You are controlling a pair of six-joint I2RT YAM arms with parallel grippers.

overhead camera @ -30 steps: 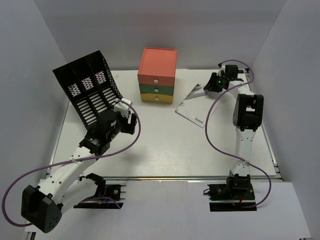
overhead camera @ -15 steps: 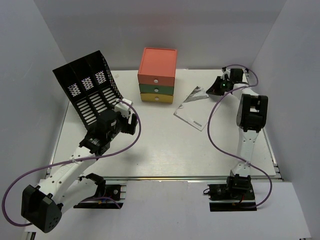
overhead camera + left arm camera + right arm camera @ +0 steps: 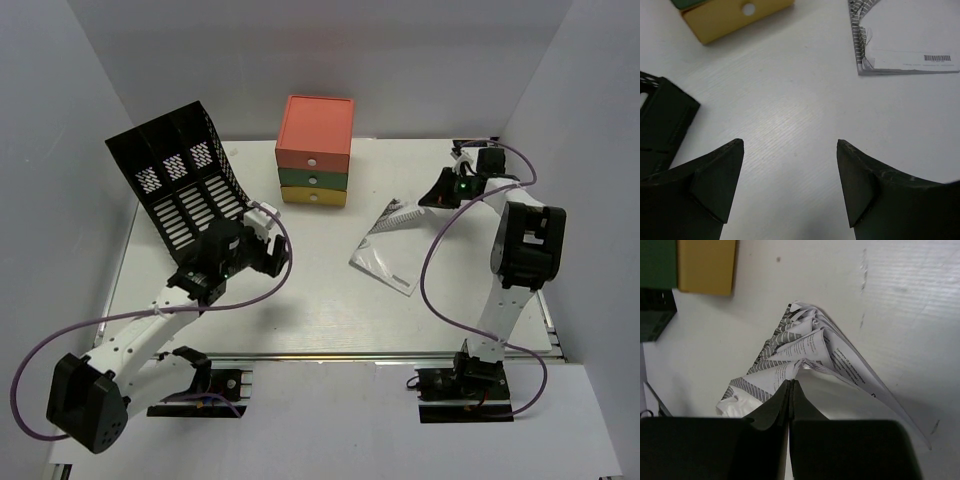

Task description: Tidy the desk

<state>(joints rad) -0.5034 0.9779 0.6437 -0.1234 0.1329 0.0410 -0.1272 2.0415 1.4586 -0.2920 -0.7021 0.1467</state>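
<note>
Right gripper (image 3: pixel 791 384) pinched shut on booklet (image 3: pixel 810 347) edge, pages fanning. Maybe only few leaves caught, hard to tell. Lift slowly and low over desk (image 3: pixel 320 300), which lies under both arms. Likely target: black file rack (image 3: pixel 180 190). Left gripper (image 3: pixel 790 147) spread wide, empty, above bare desk.

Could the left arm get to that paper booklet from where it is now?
Probably yes. The left fingers stand open, with only bare desk between them and the booklet. But the right fingers are shut on its lifted pages, so the arms might crowd each other.
</note>
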